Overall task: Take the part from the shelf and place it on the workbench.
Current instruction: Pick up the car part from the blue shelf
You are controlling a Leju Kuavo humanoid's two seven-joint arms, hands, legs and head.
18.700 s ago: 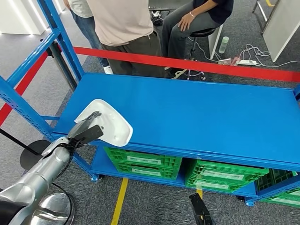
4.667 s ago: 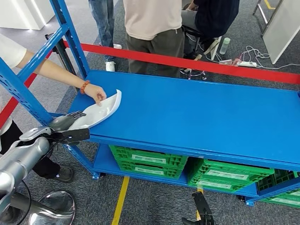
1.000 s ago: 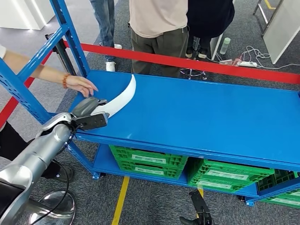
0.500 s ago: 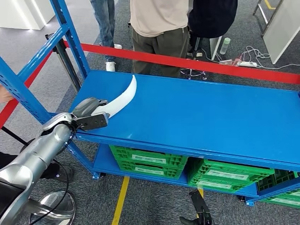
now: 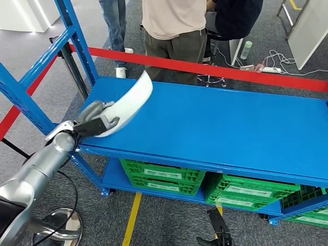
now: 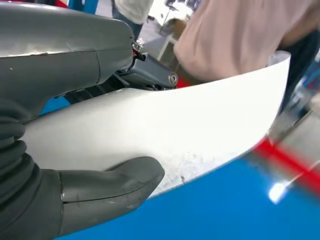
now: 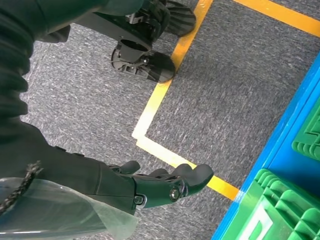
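The part is a curved white plastic shell (image 5: 129, 100), lifted off the blue shelf top (image 5: 217, 123) at its left end. My left hand (image 5: 93, 119) grips the shell's near end. In the left wrist view the thumb (image 6: 109, 187) lies over the white shell's near face and the dark fingers (image 6: 151, 75) go behind it. My right hand (image 7: 166, 185) hangs low beside my body over the grey carpet, fingers stretched out and holding nothing.
Blue uprights (image 5: 73, 38) and a red rail (image 5: 232, 72) frame the shelf. Green crates (image 5: 162, 177) sit on the lower level. People (image 5: 174, 25) stand behind the shelf. Yellow floor tape (image 7: 177, 55) runs over the carpet.
My left hand has raised the white shell off the shelf top and tilted it flatter. The person's hand at the left has withdrawn from view.
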